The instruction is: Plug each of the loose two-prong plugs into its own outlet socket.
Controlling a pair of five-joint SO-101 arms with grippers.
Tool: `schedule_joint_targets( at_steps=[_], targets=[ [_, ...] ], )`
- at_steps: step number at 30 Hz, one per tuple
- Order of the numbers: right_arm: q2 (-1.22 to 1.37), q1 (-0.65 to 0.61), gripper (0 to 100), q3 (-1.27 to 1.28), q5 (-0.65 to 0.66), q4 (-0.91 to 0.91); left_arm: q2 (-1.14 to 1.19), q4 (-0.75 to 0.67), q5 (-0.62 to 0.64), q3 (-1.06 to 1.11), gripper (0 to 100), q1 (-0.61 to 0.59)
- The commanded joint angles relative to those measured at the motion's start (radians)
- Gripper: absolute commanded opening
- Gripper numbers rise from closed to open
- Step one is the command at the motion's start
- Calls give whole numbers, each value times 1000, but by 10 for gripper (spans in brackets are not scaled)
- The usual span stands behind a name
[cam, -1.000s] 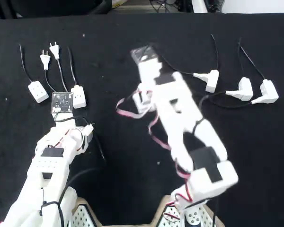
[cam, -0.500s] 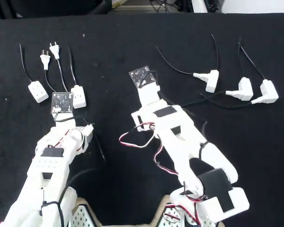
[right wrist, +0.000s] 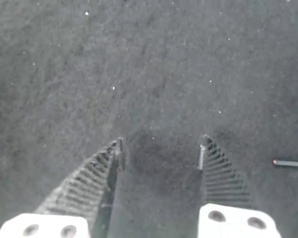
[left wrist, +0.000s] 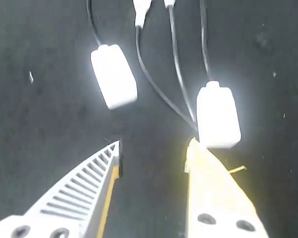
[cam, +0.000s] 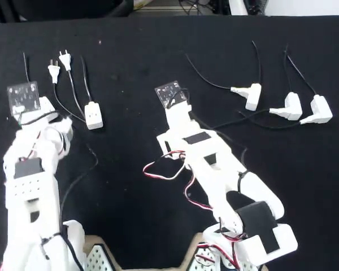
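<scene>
Left end effector point(left wrist: 154, 146) apart, now leftward near outlet socket point(left wrist: 113, 75); right end effector point(right wrist: 162, 141) apart.

In the left wrist view, glare bleaches the farther socket point(left wrist: 113, 75) and the nearer socket point(left wrist: 217, 116), so their holes cannot be made out, and two plugs point(left wrist: 140, 11) are cut off at the view's edge. In the high view the left arm point(cam: 28, 175) hides most of one socket, both arms' bases run off the edge, and plug prongs are too small to count.
</scene>
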Motion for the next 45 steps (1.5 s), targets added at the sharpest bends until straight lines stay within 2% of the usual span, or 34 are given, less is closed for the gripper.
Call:
schedule_joint_targets(
  at_steps=[1, 10, 21, 29, 39, 45],
  targets=[
    [-50, -6, 222, -4, 0, -28, 104, 3, 9, -185, 224, -4],
    [-50, -9, 222, -4, 0, -29, 566, 83, -15, -499, 221, 143],
    [-50, -11, 222, -5, 2, -31, 930, 83, -12, -768, 220, 165],
    [-48, -11, 222, -5, 2, -31, 1054, 83, -12, -814, 220, 217],
    [-48, -11, 222, -5, 2, -31, 1079, 86, -12, -803, 220, 326],
    [-48, -11, 222, -5, 2, -31, 1071, 86, -12, -805, 220, 318]
  ],
)
